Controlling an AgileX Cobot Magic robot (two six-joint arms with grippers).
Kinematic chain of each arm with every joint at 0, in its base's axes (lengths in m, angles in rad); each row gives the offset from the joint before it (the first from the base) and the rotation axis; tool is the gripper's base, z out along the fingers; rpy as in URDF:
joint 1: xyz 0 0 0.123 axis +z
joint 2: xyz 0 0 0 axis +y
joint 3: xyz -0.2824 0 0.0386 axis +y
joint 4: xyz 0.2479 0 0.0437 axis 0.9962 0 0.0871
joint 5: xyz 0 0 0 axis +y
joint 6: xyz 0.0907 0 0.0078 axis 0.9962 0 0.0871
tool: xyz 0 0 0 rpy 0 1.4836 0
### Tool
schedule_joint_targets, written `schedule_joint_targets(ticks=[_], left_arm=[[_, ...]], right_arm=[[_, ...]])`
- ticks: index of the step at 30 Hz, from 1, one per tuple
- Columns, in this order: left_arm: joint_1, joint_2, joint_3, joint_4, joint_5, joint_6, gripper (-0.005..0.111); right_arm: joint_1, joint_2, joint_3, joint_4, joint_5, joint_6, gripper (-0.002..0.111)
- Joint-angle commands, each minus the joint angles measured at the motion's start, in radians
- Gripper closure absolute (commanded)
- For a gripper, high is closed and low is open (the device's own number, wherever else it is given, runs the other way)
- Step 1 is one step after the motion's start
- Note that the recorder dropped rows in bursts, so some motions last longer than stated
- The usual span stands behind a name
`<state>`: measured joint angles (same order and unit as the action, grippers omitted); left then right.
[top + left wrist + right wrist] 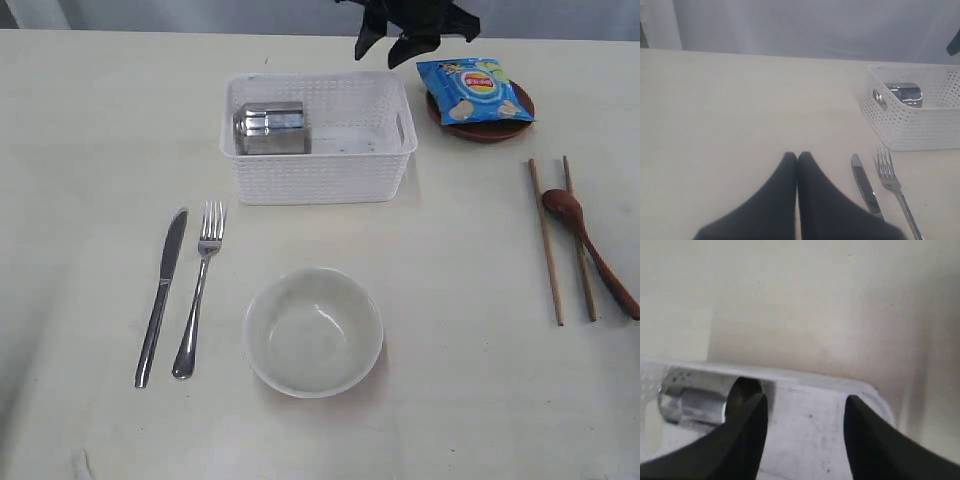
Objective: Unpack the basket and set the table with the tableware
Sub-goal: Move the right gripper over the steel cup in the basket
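Starts with the wide table (90, 120), cream, matte and flat, most tableware already laid out on it. Next down, the white plastic basket (320, 180) towards the far edge, rectangular, perforated, light-looking: may skid or tip if clipped on the rim during a reach. In front of it, the pale round bowl (313, 335), smooth-walled and empty. Over the basket's far side, the right gripper (805, 405), part open, gripping nothing; near the knife (865, 187), the left gripper (797, 156), pressed together, empty. Last, the cup (270, 128), on its side inside the basket, at the left end in the exterior view (polished steel, cylindrical, so slippery and free to roll): could squirt out of a glancing pinch or roll along the basket floor.
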<state>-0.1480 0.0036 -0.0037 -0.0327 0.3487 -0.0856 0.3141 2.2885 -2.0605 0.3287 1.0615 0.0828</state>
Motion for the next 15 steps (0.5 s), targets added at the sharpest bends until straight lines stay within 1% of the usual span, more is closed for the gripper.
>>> schedule_joint_targets(ticks=[1,2,3,4,5,8,10,13,15], left_arm=[[-0.005,-0.004,0.004,0.001,-0.002,0.003,0.107],[-0.005,-0.004,0.004,0.001,-0.002,0.003,0.107],[-0.005,-0.004,0.004,0.001,-0.002,0.003,0.107],[-0.005,-0.004,0.004,0.001,-0.002,0.003,0.107],[-0.005,-0.004,0.004,0.001,-0.002,0.003,0.107],[-0.005,-0.004,0.004,0.001,-0.002,0.003,0.107],[-0.005,-0.004,0.004,0.001,-0.002,0.003,0.107],[-0.005,-0.004,0.004,0.001,-0.002,0.003,0.107],[-0.005,-0.004,0.004,0.001,-0.002,0.003,0.107]], right_arm=[[0.052,-0.021,-0.009,0.015,0.067,-0.083,0.074],[0.067,-0.021,-0.009,-0.007,0.073,-0.083,0.079],[0.08,-0.021,-0.009,-0.009,0.078,-0.083,0.081],[0.091,-0.021,-0.009,-0.003,0.08,-0.083,0.081],[0.1,-0.021,-0.009,0.007,0.08,-0.083,0.078],[0.108,-0.019,-0.009,0.054,0.068,-0.083,0.063],[0.108,-0.014,-0.009,0.101,0.069,-0.075,0.059],[0.108,-0.01,-0.009,0.101,0.071,-0.083,0.06],[0.108,-0.004,-0.009,0.04,0.071,-0.068,0.066]])
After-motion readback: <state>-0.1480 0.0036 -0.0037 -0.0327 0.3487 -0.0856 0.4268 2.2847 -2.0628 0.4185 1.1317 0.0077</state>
